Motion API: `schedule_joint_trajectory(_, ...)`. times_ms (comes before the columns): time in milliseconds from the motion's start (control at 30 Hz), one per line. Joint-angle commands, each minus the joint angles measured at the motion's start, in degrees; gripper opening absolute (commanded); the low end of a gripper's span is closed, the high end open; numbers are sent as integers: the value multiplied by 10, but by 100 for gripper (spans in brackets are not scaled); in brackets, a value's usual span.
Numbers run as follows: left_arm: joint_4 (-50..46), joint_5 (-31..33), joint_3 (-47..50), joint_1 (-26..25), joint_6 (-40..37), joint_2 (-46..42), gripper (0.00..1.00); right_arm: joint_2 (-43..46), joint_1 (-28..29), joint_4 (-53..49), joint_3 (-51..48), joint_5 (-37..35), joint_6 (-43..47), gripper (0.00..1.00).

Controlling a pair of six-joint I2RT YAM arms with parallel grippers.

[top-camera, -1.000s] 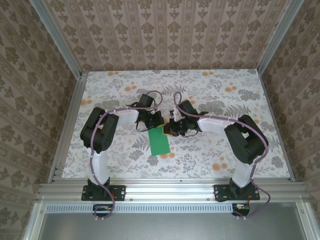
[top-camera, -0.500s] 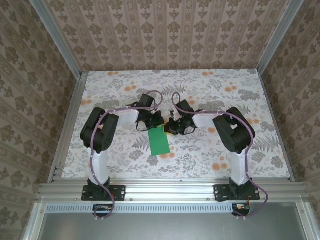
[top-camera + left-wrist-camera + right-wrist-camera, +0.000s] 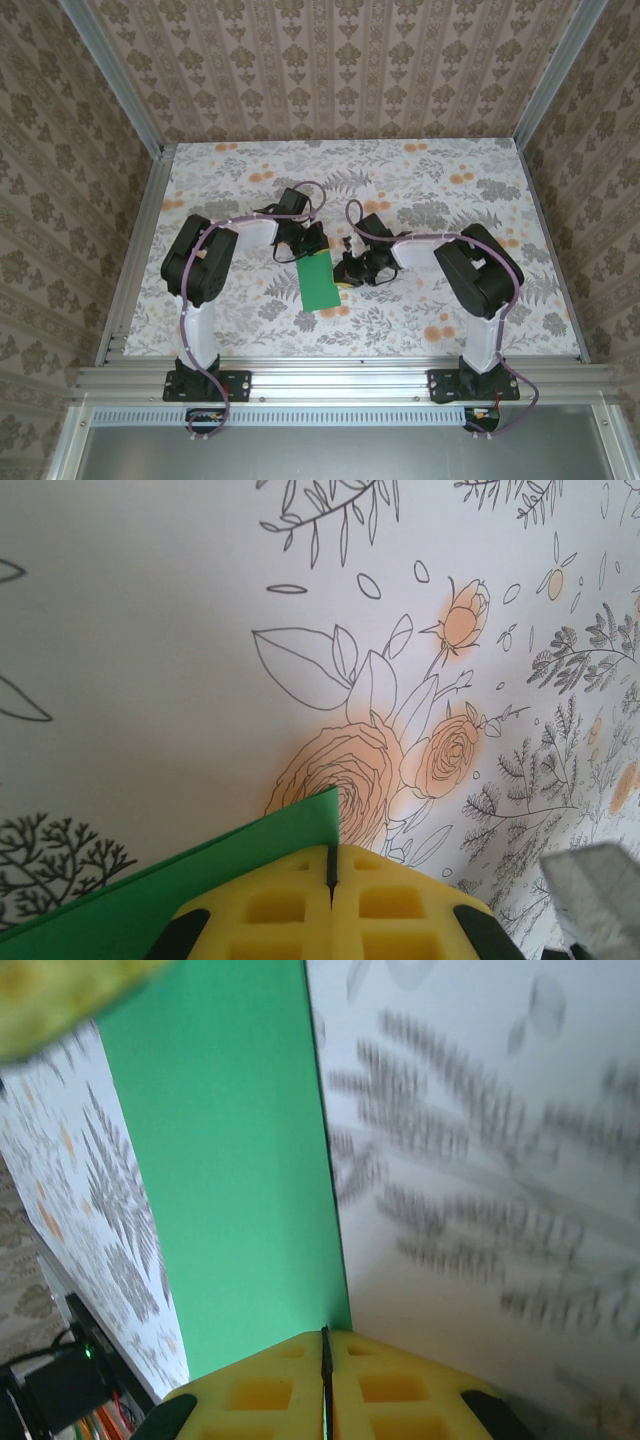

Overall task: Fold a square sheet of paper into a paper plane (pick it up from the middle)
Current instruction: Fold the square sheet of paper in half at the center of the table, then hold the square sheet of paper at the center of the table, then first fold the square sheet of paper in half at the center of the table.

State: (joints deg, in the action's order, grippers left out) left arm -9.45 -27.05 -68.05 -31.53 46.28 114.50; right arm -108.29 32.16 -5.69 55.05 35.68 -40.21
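Observation:
The square sheet of paper (image 3: pixel 320 285), bright green, lies flat on the flowered table as a narrow upright rectangle, not a paper plane. My left gripper (image 3: pixel 312 248) is shut, its yellow pads (image 3: pixel 270 910) resting at the sheet's far end, where a green corner (image 3: pixel 325 810) pokes out past them. My right gripper (image 3: pixel 346 274) is nearly shut, its tips set on the sheet's right edge (image 3: pixel 335 1260). In the right wrist view that edge runs straight into the seam between the pads (image 3: pixel 400 1385). The green surface (image 3: pixel 230 1160) lies to the left of it.
The flowered tablecloth (image 3: pixel 450 200) spreads to all sides, bounded by aluminium rails (image 3: pixel 135 250) and patterned walls. Both arm bases stand at the near edge. In the right wrist view a blurred yellow pad of the left gripper (image 3: pixel 60 1000) sits at the top left.
The right gripper has slid toward the near edge along the paper's right side, and its elbow has swung. The left gripper and the paper have stayed put.

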Motion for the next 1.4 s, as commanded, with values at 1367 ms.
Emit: schedule_joint_trajectory(1367, -30, 37, -26, -19, -18, 21, 7, 6, 24, -48, -9, -25, -29, 11)
